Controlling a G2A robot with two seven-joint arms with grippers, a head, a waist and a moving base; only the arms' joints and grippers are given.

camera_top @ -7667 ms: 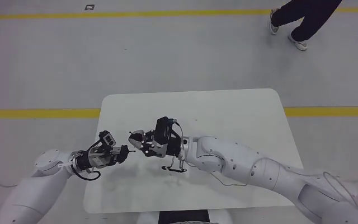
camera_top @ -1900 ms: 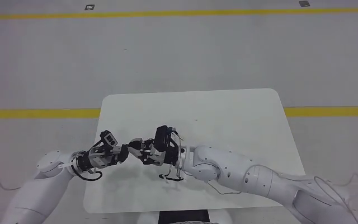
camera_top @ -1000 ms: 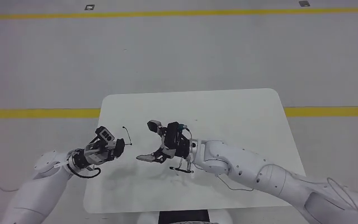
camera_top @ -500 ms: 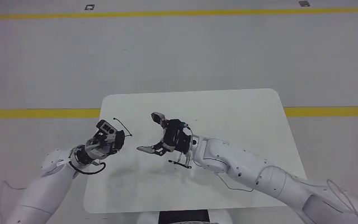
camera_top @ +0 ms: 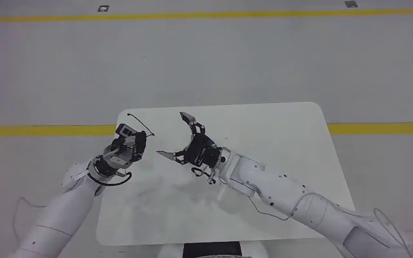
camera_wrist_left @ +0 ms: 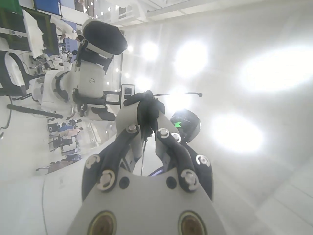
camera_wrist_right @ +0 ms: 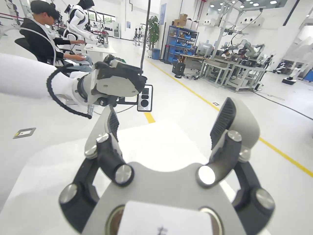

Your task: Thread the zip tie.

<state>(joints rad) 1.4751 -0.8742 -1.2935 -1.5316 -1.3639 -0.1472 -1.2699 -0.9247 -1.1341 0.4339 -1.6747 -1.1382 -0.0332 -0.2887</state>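
Left gripper [camera_wrist_left: 146,103]: fingers pressed together, pinching the black zip tie [camera_wrist_left: 176,94] near one end. The free length sticks out past them and ends in a small knob (thin strap, held clear of the surface). Right gripper [camera_wrist_right: 171,113]: fingers spread wide, nothing between them, near the left one but apart from it.

Both hang over the left part of the white surface [camera_top: 277,129]. Grey floor [camera_top: 193,58] around it, crossed by yellow lines [camera_top: 51,130]. Workbenches [camera_wrist_right: 227,72] stand in the hall beyond.

Half a second ago both grippers sat nearer the robot. About two seconds back they met.
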